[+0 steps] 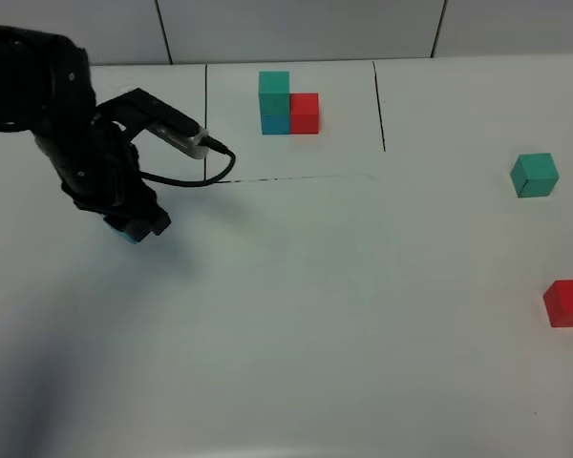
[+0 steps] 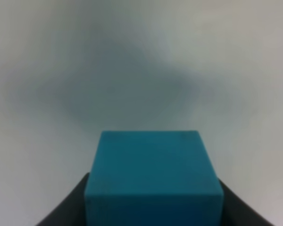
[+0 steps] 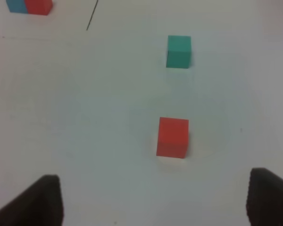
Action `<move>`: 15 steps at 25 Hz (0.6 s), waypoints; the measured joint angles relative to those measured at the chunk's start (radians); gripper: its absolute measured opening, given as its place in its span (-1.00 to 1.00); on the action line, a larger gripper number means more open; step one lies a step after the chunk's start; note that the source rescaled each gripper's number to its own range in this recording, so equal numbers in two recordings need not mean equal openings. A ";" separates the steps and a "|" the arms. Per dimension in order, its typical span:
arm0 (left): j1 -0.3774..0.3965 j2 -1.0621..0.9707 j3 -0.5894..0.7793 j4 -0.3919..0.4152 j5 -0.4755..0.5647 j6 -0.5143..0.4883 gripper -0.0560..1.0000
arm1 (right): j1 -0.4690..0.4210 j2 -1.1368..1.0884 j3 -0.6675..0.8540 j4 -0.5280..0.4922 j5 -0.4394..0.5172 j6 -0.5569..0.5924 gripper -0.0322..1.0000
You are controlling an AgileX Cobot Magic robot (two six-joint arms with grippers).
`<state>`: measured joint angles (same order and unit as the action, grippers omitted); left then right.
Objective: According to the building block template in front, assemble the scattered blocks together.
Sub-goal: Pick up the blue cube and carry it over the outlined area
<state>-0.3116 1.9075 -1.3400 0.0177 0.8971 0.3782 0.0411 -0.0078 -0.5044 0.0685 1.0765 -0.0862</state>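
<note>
We note left gripper pinching the blue cube on opposite flat faces. It looks light, rigid and smooth-sided, so we judge a centred squeeze suffices. Right gripper spread, empty.

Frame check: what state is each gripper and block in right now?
left gripper: shut on the blue block.
blue block: held between the left jaws.
right gripper: open, holding nothing.
red block: loose on the table, untouched.
teal-green block: loose on the table.
building block template: assembled, teal-green on blue, red beside.
</note>
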 joint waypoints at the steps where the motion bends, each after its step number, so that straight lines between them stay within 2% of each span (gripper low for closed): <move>1: -0.019 0.014 -0.033 0.000 0.013 0.024 -0.89 | 0.000 0.000 0.000 0.000 0.000 0.000 0.30; 7: -0.140 0.118 -0.212 0.000 0.096 0.187 -0.89 | 0.000 0.000 0.000 0.000 0.000 0.001 0.30; 15: -0.269 0.242 -0.397 0.008 0.132 0.327 -0.89 | 0.000 0.000 0.000 0.000 0.000 0.001 0.30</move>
<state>-0.5805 2.1491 -1.7373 0.0255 1.0295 0.7056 0.0411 -0.0078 -0.5044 0.0685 1.0765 -0.0851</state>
